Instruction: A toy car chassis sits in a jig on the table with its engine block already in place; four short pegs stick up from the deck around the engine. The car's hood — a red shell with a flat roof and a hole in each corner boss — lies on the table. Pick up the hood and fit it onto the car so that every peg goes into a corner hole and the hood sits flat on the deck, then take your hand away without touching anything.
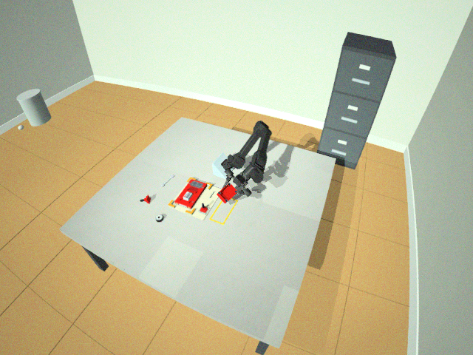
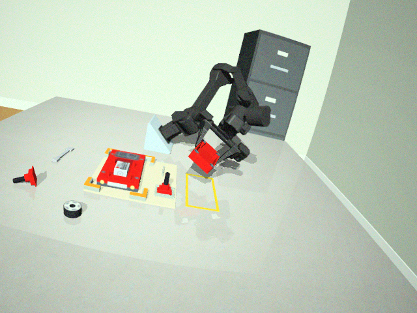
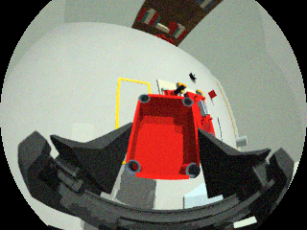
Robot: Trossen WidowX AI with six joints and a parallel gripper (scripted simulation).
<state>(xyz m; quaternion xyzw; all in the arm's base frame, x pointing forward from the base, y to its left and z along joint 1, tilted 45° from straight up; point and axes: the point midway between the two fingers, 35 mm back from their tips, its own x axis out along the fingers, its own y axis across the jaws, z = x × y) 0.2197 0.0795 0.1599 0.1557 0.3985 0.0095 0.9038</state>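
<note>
Though tilted, hood (image 1: 227, 193) (image 2: 204, 156) (image 3: 163, 149) in gripper (image 1: 230, 190) (image 2: 208, 152) (image 3: 165, 128).

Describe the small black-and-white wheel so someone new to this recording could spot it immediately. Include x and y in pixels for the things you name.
On the grey table (image 1: 244, 244) (image 2: 269, 235), find the cream board (image 1: 200, 214) (image 2: 158, 200) carrying the red car chassis (image 1: 184, 202) (image 2: 107, 175). Just off the board's corner, on the side away from the arm, sits the wheel (image 1: 159, 217) (image 2: 72, 208). It is a short black cylinder with a pale, holed face, and unlike the nearby handled red piece (image 1: 147, 199) (image 2: 31, 176), has no handle.
</note>
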